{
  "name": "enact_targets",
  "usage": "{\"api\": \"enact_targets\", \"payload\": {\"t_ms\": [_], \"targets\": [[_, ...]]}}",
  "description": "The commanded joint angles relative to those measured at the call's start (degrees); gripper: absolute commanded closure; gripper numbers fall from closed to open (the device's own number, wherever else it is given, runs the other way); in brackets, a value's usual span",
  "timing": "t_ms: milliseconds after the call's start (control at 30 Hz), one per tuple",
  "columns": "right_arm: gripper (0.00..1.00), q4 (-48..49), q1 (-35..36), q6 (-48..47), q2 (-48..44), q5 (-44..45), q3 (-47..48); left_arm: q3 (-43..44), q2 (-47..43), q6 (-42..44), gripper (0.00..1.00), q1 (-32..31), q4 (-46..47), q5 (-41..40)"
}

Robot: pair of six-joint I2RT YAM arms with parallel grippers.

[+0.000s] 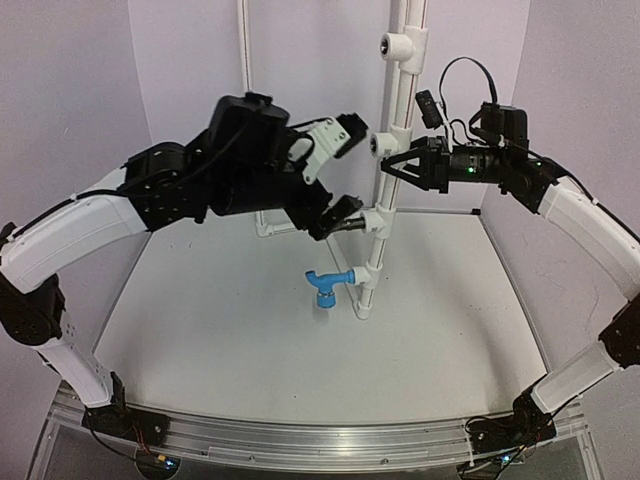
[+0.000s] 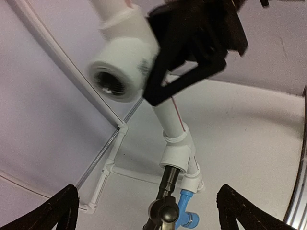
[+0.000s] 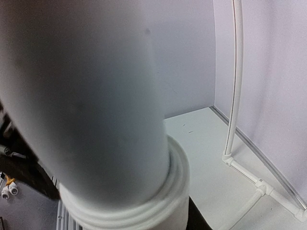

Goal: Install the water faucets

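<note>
A white upright pipe (image 1: 385, 185) carries several tee fittings. The blue faucet (image 1: 328, 283) sticks out of the lowest tee, and the black faucet (image 1: 350, 226) out of the tee (image 1: 376, 220) just above it. My left gripper (image 1: 343, 170) is open, its fingers spread wide on either side of the black faucet (image 2: 169, 203) without touching it. The blue faucet (image 2: 186, 213) shows just behind. Higher up, an empty tee socket (image 2: 120, 72) faces the left wrist camera. My right gripper (image 1: 400, 160) is shut on the pipe (image 3: 86, 96), which fills the right wrist view.
A thin white tube frame (image 1: 262, 225) runs up the back wall and along the floor (image 2: 103, 177) (image 3: 235, 96). Another empty tee (image 1: 397, 45) sits at the pipe's top. Pale walls close in on three sides. An aluminium rail (image 1: 320, 440) lines the near edge.
</note>
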Motion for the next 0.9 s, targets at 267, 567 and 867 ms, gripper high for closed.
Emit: {"api": "enact_targets", "payload": {"t_ms": [267,567,867], "targets": [[0.44,-11.1,1.1,6.7,-1.7,-2.5,-1.3,-10.0,-16.0,-39.1,0.00,14.5,3.3,5.1],[0.02,-11.2,-0.1,6.3,-7.4,0.3,-2.5,-21.5,-20.6,-59.8,0.00,29.4,-1.1,16.9],[0.02,-13.6,-8.3,7.9,-14.2,0.6,-5.2,-27.1,-19.0,-64.9,0.00,41.8,-6.8,29.8]]}}
